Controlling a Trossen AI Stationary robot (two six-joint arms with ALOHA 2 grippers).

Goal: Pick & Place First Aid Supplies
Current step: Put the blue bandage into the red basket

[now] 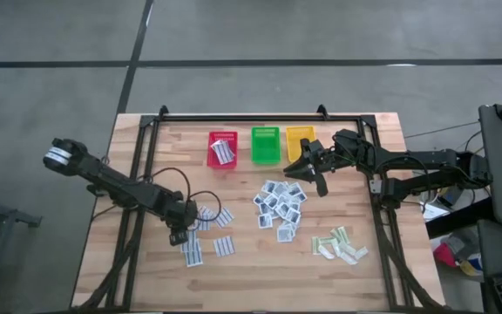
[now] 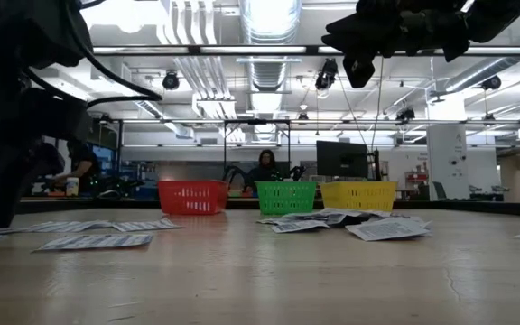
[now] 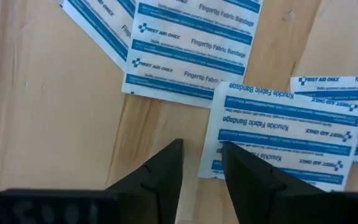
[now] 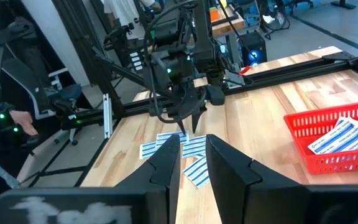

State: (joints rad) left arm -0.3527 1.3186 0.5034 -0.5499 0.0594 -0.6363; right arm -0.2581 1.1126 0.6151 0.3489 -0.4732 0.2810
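Oblong white packets with blue stripes (image 1: 203, 234) lie flat on the wood at the table's near left. My left gripper (image 1: 179, 235) points down over them, open. In the left wrist view its fingertips (image 3: 201, 165) straddle the edge of a "Knuckle Fabric Bandage" packet (image 3: 284, 134), one finger over the packet and one over bare wood; whether they touch it I cannot tell. More striped packets (image 3: 191, 50) lie beyond. My right gripper (image 1: 305, 170) hangs well above the table near the baskets, roughly level, open by a narrow gap (image 4: 194, 158) with nothing in it.
Red basket (image 1: 222, 148) holding striped packets, green basket (image 1: 265, 144) and yellow basket (image 1: 299, 139) stand in a row at the far edge. A heap of small square packets (image 1: 279, 205) lies mid-table, and pale green-beige strips (image 1: 340, 246) at the near right.
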